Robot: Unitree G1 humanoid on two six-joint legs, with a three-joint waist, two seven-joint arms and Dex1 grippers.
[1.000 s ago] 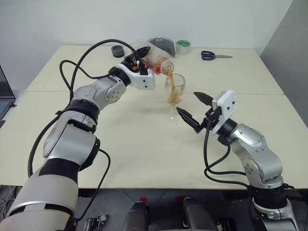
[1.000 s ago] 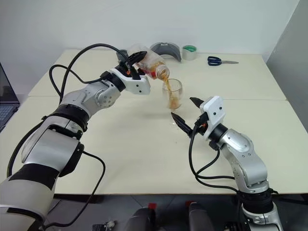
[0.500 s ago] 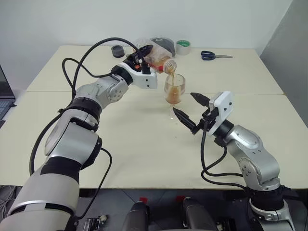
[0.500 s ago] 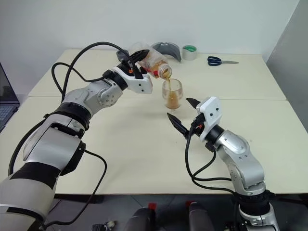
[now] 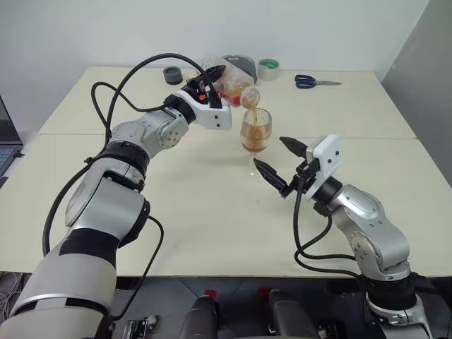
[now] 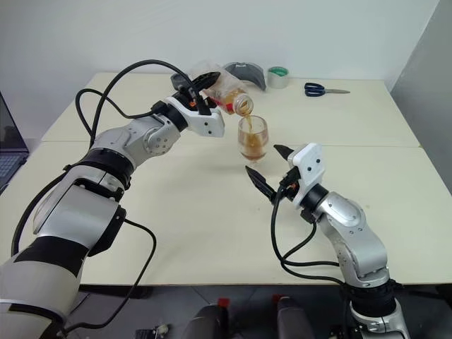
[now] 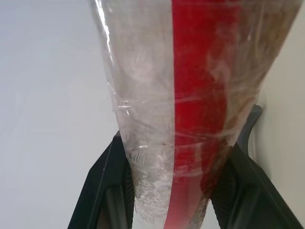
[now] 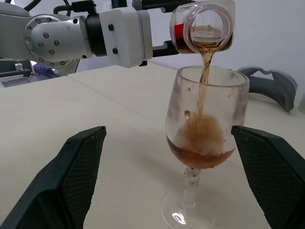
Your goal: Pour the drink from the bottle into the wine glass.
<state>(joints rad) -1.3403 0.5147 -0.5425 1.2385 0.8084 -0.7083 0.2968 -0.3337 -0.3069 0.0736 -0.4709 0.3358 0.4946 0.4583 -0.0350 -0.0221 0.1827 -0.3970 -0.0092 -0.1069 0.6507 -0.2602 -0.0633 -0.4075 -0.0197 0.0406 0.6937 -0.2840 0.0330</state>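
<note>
In the left wrist view the bottle (image 7: 190, 105) runs off the upper edge, so its neck and mouth are cut off. At the far left of the left eye view a dark laptop (image 5: 6, 145) is clipped by the edge. The right wrist view cuts the wine glass (image 8: 202, 143) foot at the bottom.

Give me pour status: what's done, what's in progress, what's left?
Done: bottle uncapped, gripped by the left gripper, tipped over the wine glass. In hand: the drink streams from its mouth into the bowl, whose lower part holds amber liquid. Right gripper hovers open beside the stem, not touching. Left: empty the bottle, bring it upright.
</note>
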